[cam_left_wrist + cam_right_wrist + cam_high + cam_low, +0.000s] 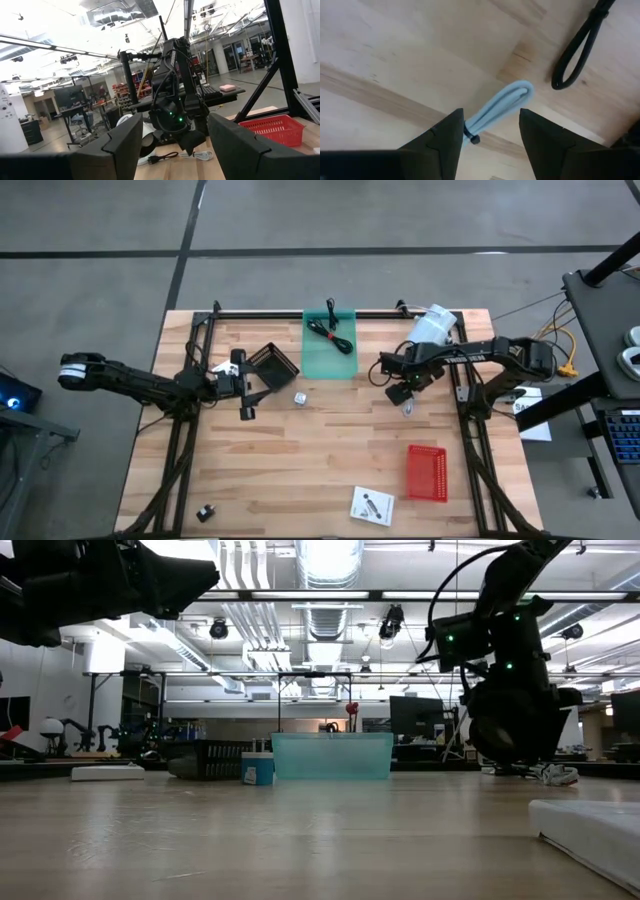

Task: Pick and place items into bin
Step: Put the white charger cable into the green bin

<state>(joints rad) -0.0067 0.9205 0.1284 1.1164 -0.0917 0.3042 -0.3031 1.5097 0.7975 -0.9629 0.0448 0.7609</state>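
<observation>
One pale blue bundled cable [502,107] is lying between the right hand's [490,132] open fingers; it's needing a centred, level squeeze.

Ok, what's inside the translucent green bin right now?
Inside the translucent green bin, two coiled black cables show in the high view. Nothing else shows; the low view's tinted wall hides the contents.

My bench [300,470] is pale wood planking on a grey concrete floor [100,240]. Overhead: exposed ceiling ducts [325,570] and strip lighting. Behind: dark monitors [415,718], shelving and other workstations.
</observation>
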